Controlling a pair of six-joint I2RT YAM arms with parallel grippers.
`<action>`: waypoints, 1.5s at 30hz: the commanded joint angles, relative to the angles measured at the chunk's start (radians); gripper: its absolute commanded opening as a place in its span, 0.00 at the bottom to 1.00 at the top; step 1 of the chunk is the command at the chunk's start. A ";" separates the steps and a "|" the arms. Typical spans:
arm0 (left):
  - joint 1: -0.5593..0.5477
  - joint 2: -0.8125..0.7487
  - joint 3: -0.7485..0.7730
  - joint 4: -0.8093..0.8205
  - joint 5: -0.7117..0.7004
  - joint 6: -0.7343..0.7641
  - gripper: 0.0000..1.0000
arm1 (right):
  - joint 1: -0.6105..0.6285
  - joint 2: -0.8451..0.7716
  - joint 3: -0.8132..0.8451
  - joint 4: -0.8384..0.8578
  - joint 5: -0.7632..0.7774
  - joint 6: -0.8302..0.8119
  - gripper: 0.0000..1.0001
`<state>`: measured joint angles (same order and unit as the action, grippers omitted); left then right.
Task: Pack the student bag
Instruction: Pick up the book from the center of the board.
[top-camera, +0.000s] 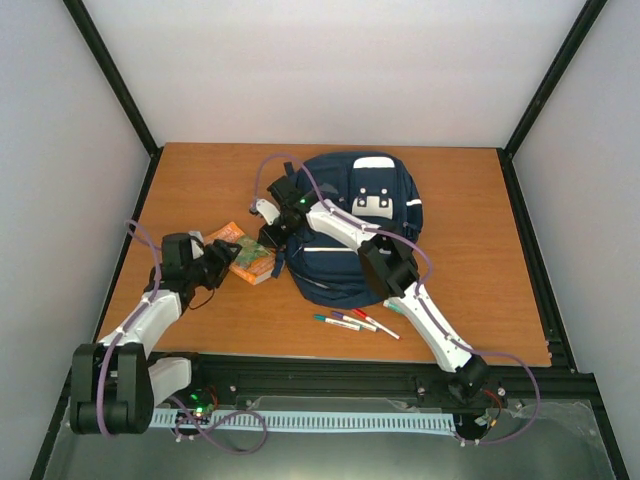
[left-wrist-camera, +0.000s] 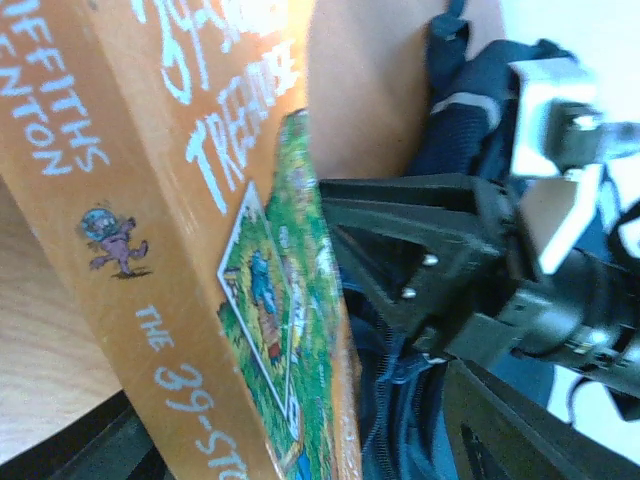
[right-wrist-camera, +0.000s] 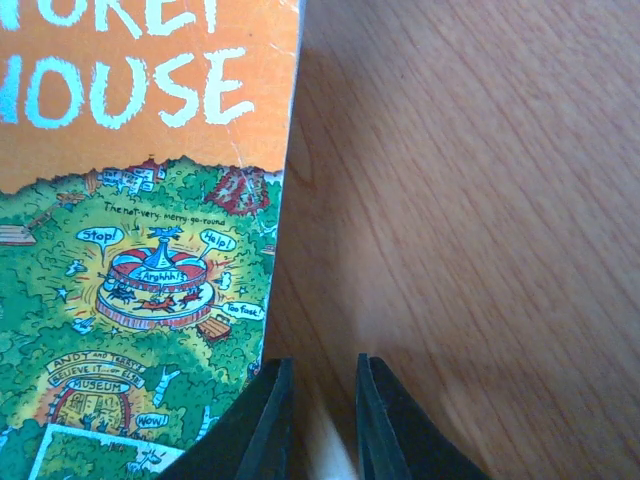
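The navy student bag lies flat in the middle of the table, white patch at its far end. An orange and green book rests against the bag's left edge. My left gripper is open around the book. One finger stands clear of the cover, and the bag's zip shows in the gap. My right gripper reaches across the bag to its left edge. Its fingers are nearly together over the bare table beside the book.
Several marker pens lie on the wooden table just in front of the bag. The right arm's forearm crosses over the bag. Black frame posts and pale walls enclose the table on three sides.
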<state>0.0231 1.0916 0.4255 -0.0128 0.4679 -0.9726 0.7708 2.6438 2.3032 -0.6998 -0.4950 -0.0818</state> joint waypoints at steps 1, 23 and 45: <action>-0.010 0.038 0.060 -0.089 -0.027 -0.035 0.68 | 0.031 0.133 -0.082 -0.176 0.098 0.003 0.19; -0.008 -0.122 0.234 -0.428 -0.212 0.200 0.01 | -0.094 -0.236 -0.026 -0.236 0.003 -0.117 0.47; -0.077 -0.165 0.521 -0.216 0.267 0.396 0.01 | -0.492 -1.202 -0.886 -0.210 -0.125 -0.254 0.60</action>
<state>-0.0078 0.9642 0.9417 -0.4488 0.5526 -0.5751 0.3077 1.5551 1.5406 -0.9138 -0.5926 -0.2829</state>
